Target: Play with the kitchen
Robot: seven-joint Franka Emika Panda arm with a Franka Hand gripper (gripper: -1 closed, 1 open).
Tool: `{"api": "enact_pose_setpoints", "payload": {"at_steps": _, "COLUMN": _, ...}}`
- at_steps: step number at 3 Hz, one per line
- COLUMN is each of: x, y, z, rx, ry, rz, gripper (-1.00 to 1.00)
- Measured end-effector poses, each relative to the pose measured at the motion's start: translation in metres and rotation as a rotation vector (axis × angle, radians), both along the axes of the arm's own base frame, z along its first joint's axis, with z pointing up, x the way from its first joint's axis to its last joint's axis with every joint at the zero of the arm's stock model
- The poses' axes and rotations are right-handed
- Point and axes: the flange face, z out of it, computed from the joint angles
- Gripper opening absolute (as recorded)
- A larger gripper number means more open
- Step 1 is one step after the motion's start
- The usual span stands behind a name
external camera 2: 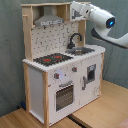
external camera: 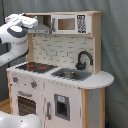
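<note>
The kitchen (external camera: pixel 60 85) (external camera 2: pixel 55 75) is a white and pale-wood toy unit with a black-red hob (external camera: pixel 35 66) (external camera 2: pixel 52 59), a grey hood (external camera: pixel 42 25) (external camera 2: pixel 47 20), a black faucet (external camera: pixel 84 59) (external camera 2: pixel 75 40), a sink (external camera: pixel 70 75) (external camera 2: pixel 82 50), an oven door (external camera: pixel 25 105) (external camera 2: pixel 65 95) and a small upper microwave (external camera: pixel 67 23). My gripper (external camera: pixel 31 22) (external camera 2: pixel 75 7) is held high at the kitchen's top, next to the hood. In the second exterior view it covers the microwave's side of the upper shelf.
A grey curtain hangs behind the kitchen. The kitchen stands on a wooden surface (external camera 2: pixel 100 110). A rounded side counter (external camera: pixel 100 79) juts out beside the sink. A white rounded body (external camera: pixel 20 121) fills the bottom corner at the first exterior view's left.
</note>
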Motion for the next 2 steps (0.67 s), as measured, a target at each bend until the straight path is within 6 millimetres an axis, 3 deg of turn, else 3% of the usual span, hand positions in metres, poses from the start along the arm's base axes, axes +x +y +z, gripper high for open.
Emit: {"api": "enact_pose_setpoints", "payload": {"at_steps": 2, "x": 0.0096, "y": 0.0136, "z": -0.0152, "rx": 0.103, "ry": -0.056, "rz": -0.009, "gripper": 1.0}}
